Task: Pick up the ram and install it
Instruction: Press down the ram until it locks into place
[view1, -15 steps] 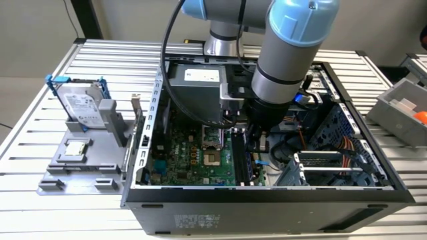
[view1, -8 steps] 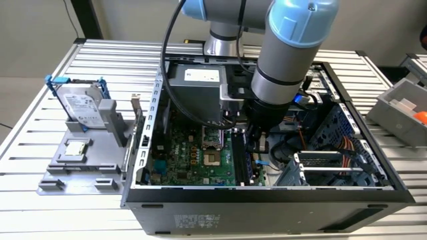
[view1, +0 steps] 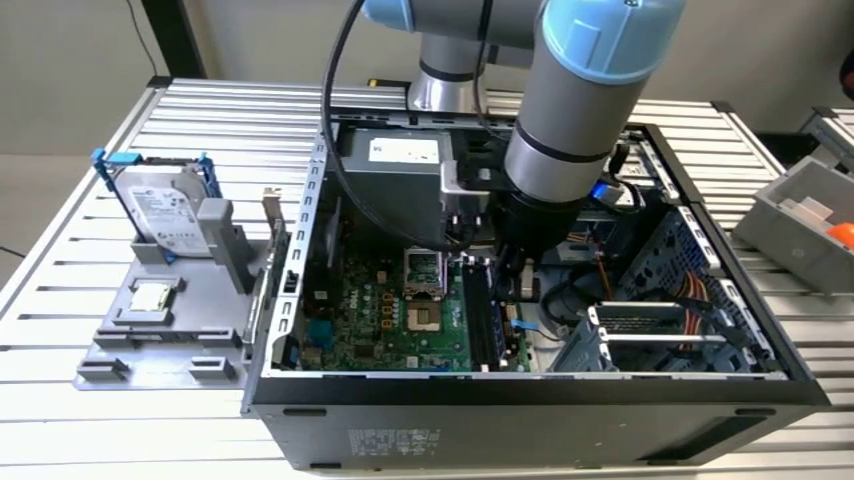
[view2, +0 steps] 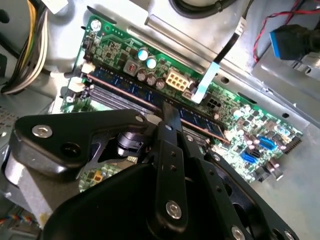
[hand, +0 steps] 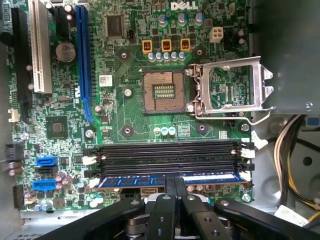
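Note:
The ram (hand: 130, 181) is a long dark blue stick with a white label. It lies along the memory slot nearest my gripper on the green motherboard (hand: 130, 107), next to empty black slots (hand: 165, 150). My gripper (hand: 176, 180) is shut, its black fingertips together at the middle of the stick's top edge. In the second wrist view the fingertips (view2: 169, 106) rest on the ram (view2: 130, 90). In the exterior view the gripper (view1: 514, 280) reaches down inside the open computer case (view1: 534, 395).
An open processor socket (hand: 162, 92) with its raised metal latch (hand: 232, 85) lies beyond the slots. Cable bundles (hand: 295, 160) and the case walls crowd the board. Outside the case, a grey holder (view1: 160, 330) carries a hard drive (view1: 167, 205) and a small silver chip (view1: 151, 297).

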